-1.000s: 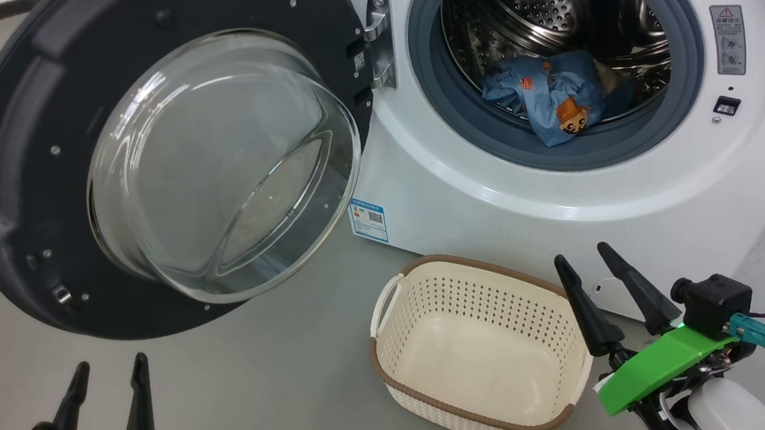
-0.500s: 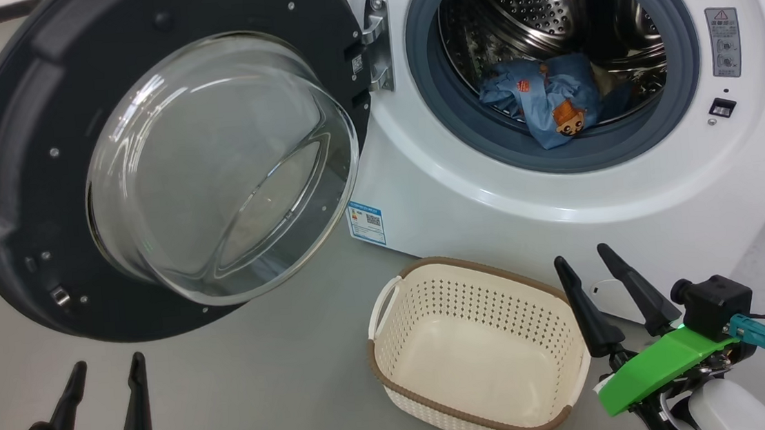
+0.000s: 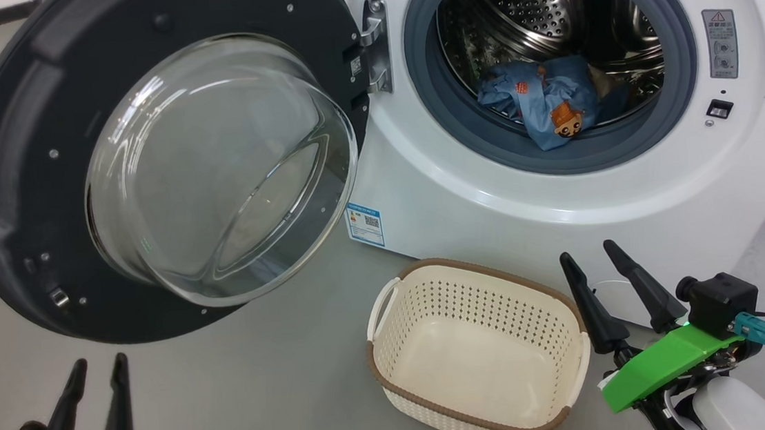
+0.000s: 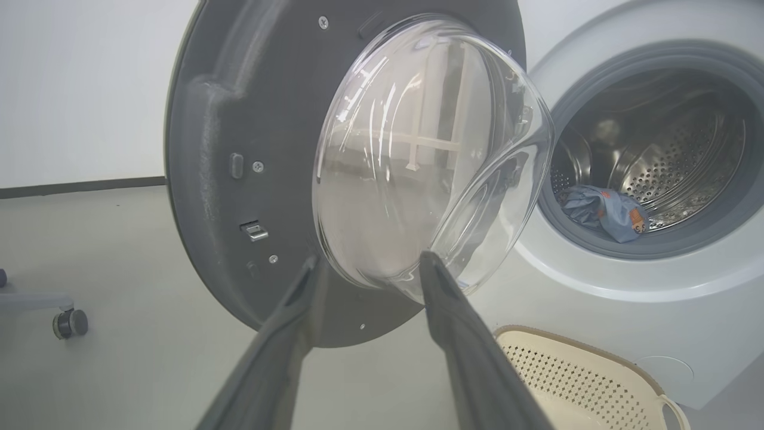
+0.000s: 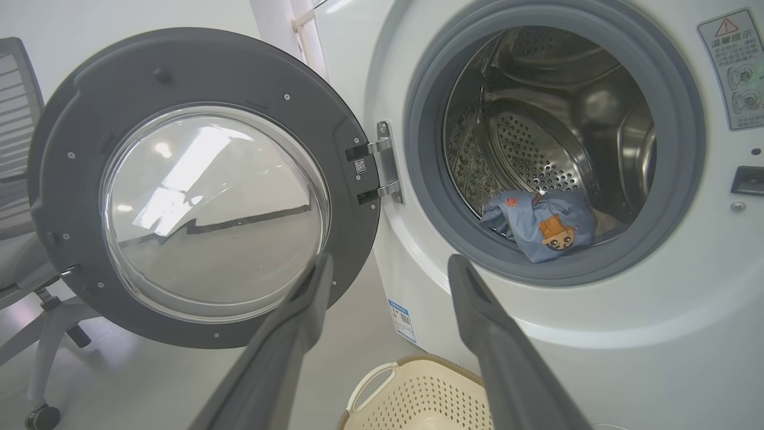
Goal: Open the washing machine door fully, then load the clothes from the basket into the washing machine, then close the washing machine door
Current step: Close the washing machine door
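Observation:
The washing machine [image 3: 463, 187] stands with its drum open, and the washing machine door [image 3: 12, 171] is swung wide to the left, its glass bowl facing me. The clothes [image 3: 546, 107], light blue with an orange bear print, lie in the steel drum at its front lip; the right wrist view shows these clothes [image 5: 543, 227] too. On the floor in front sits the cream basket [image 3: 470, 266], with nothing in it. My left gripper [image 3: 99, 363] is open at the lower left, below the door [image 4: 239, 119]. My right gripper [image 3: 587, 252] is open beside the basket's right end.
A chair's wheel [image 4: 70, 322] and a grey office chair [image 5: 24, 251] stand left of the door. A small blue label [image 3: 364, 221] marks the machine's lower left corner. Grey floor lies between the door and the basket.
My left gripper's fingers have drawn somewhat closer together. The head camera has shifted slightly; the door, clothes and basket stay put.

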